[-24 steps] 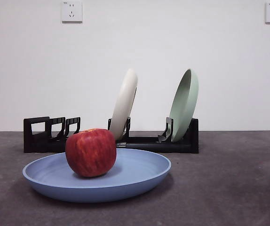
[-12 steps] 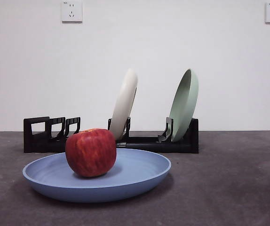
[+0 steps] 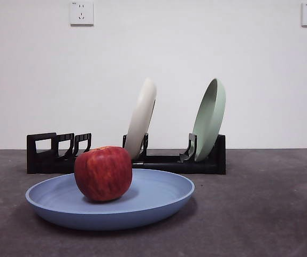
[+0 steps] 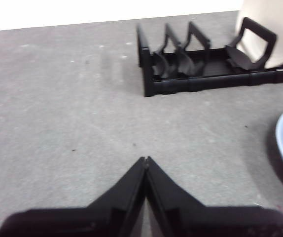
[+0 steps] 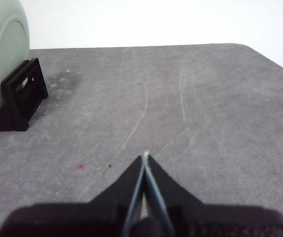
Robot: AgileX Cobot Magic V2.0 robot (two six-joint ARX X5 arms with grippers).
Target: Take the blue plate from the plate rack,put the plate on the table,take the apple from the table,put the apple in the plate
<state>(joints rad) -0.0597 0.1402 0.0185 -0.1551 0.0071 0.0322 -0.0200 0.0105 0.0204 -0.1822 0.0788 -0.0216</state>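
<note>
Nothing has shifted since the earlier frames: apple (image 3: 103, 173) sits in the blue plate (image 3: 159, 201), lower left of centre on the worktop (image 3: 260, 214). Behind, the plate rack (image 3: 52, 155) holds a cream plate (image 3: 142, 118) and green plate (image 3: 209, 118). Left claw (image 4: 145, 160) and right claw (image 5: 145, 157) hover closed, empty.

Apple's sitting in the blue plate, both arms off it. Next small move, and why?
Probably none beyond holding both arms parked. The apple rests inside the blue plate, which lies flat on the table. Left gripper and right gripper are shut, empty and clear, so the task looks finished.
</note>
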